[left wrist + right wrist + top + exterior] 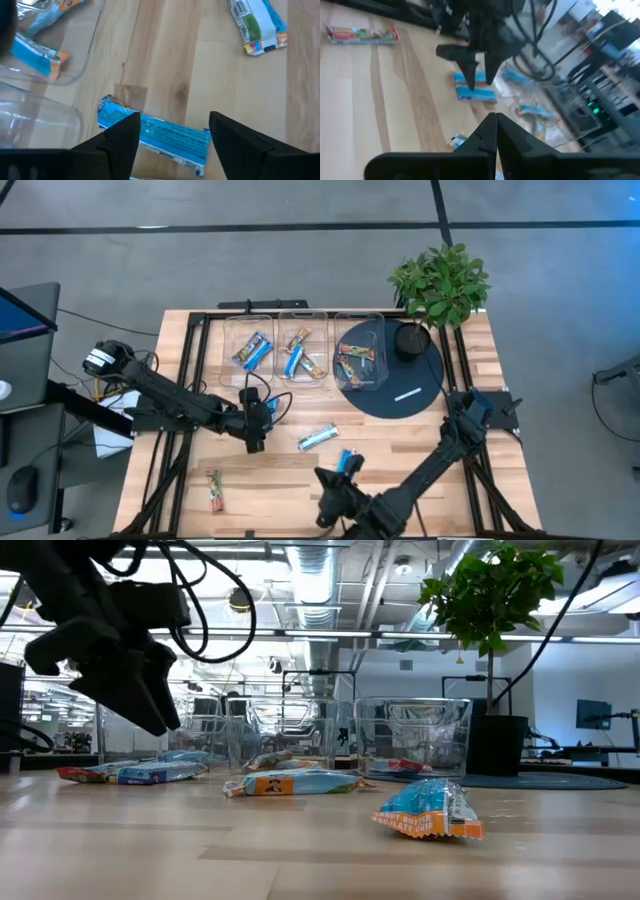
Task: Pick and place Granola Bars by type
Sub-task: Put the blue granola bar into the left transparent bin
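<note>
On the pale wooden slatted worktop (pixel 420 445), three clear rectangular plastic bins (pixel 303 345) stand in a row across the upper middle of the high view. The left bin holds blue-wrapped granola bars (pixel 252 351), the middle one holds blue and orange-brown bars (pixel 299 356), and the right one, resting partly on a dark round mat (pixel 410 395), holds reddish-brown bars (pixel 358 363). A small white stick-like mark (pixel 407 393) lies on the mat, and a leafy green potted plant (pixel 440 285) stands at the mat's upper edge.

The left arm reaches in from the left of the high view; its left pincer (pixel 254 442) points down at the worktop just below the left bin. In the left wrist view its two dark fingers (pixel 120 140) stand spread, with a bright blue wrapped bar (pixel 152 136) lying flat on the wood between and just beyond them, not pinched.

A silvery-blue wrapped bar (pixel 318 438) lies loose near the centre of the high view, and a blue and orange wrapped bar (pixel 347 461) lies just below it. A red-and-green wrapped bar (pixel 214 490) lies alone in the lower left.

The right pincer (pixel 328 485) hangs at the lower middle of the high view, next to the blue and orange bar; the right wrist view shows its tips pressed together and empty.
</note>
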